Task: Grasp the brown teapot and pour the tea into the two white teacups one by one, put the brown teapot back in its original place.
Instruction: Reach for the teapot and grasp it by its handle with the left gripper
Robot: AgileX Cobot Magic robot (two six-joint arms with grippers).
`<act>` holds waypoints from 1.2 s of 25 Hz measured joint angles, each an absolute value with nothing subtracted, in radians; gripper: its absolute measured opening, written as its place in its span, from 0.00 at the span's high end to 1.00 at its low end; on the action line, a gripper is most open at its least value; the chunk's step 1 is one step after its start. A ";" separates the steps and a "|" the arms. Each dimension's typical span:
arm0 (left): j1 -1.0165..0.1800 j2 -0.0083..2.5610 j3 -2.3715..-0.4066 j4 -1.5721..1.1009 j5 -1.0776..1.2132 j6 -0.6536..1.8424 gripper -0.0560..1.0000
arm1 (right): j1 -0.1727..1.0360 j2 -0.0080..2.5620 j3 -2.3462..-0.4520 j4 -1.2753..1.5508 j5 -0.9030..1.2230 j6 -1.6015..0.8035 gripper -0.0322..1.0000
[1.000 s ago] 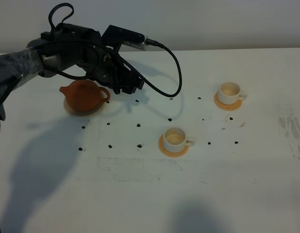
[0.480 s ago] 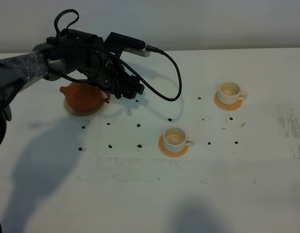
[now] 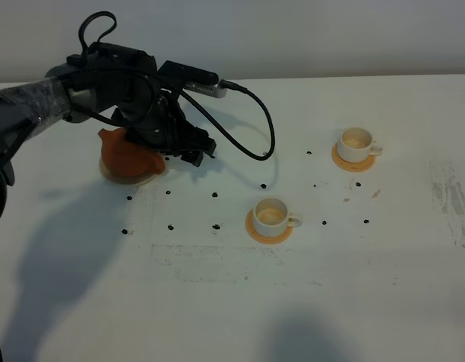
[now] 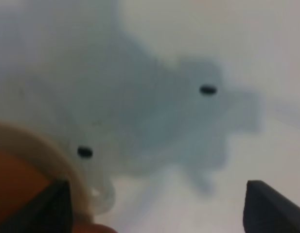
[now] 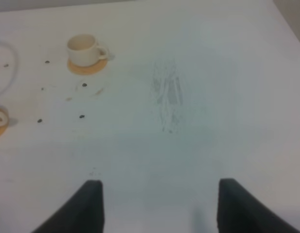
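Observation:
The brown teapot (image 3: pixel 125 153) stands on the round cream plate (image 3: pixel 111 175) at the left of the table. My left gripper (image 3: pixel 188 151) is low at the teapot's handle side, and the arm covers part of the pot. In the left wrist view the gripper (image 4: pixel 159 213) is open, with the plate's rim (image 4: pixel 40 145) and a bit of the teapot (image 4: pixel 13 189) by one fingertip (image 4: pixel 57 206). Two white teacups, a near one (image 3: pixel 271 214) and a far one (image 3: pixel 357 141), sit on coasters; their insides look pale tan. My right gripper (image 5: pixel 160 208) is open over bare table, and the far cup (image 5: pixel 83 47) lies well ahead of it.
Each cup sits on an orange-tan coaster (image 3: pixel 268 232) (image 3: pixel 353 163). Small black dots (image 3: pixel 215 194) mark the white table. The left arm's black cable (image 3: pixel 256 128) loops over the table behind the near cup. A grey scuff (image 3: pixel 449 197) lies at the right side.
My left gripper has moved down and left, closer to the teapot's handle side, and now covers more of the pot. The teapot has turned on its plate; the cups have not moved.

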State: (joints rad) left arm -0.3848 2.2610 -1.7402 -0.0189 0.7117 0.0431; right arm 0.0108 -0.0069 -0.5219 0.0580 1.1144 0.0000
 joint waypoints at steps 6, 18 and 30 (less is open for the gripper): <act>-0.384 2.260 -1.740 -0.020 0.726 0.044 0.30 | 0.011 -0.007 -0.522 0.058 1.114 0.000 0.49; -0.367 2.255 -1.740 -0.055 0.803 0.072 0.30 | 0.011 -0.007 -0.522 0.058 1.114 0.000 0.49; -0.351 2.253 -1.782 -0.088 0.826 0.107 0.31 | 0.011 -0.007 -0.522 0.058 1.114 0.000 0.49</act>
State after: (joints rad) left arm -0.3509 2.2527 -1.7817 -0.0879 0.8262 0.1073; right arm 0.0108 -0.0069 -0.5219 0.0580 1.1144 0.0000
